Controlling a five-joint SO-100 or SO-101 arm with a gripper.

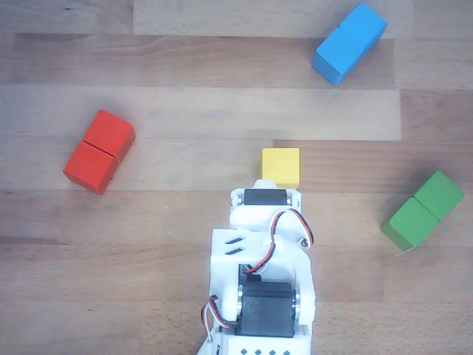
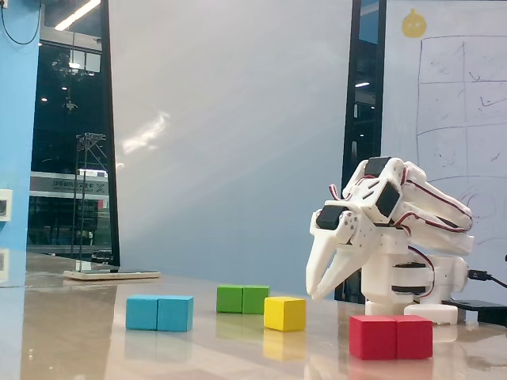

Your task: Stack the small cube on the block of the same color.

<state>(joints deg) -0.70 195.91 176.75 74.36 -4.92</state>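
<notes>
The small yellow cube (image 1: 281, 167) lies on the wooden table just beyond my wrist in the other view. In the fixed view the cube (image 2: 285, 313) sits left of and below my gripper (image 2: 313, 294). The gripper points down, its fingers meet at the tips, and it holds nothing. It hangs a little above the table and does not touch the cube. In the other view the white arm (image 1: 264, 222) hides the fingertips. A red two-cube block (image 1: 99, 151), a blue one (image 1: 349, 41) and a green one (image 1: 423, 210) lie around it.
In the fixed view the red block (image 2: 391, 336) is nearest the camera, the blue block (image 2: 159, 313) is at the left and the green block (image 2: 242, 299) is behind the cube. The arm's base (image 2: 412, 285) stands at the right.
</notes>
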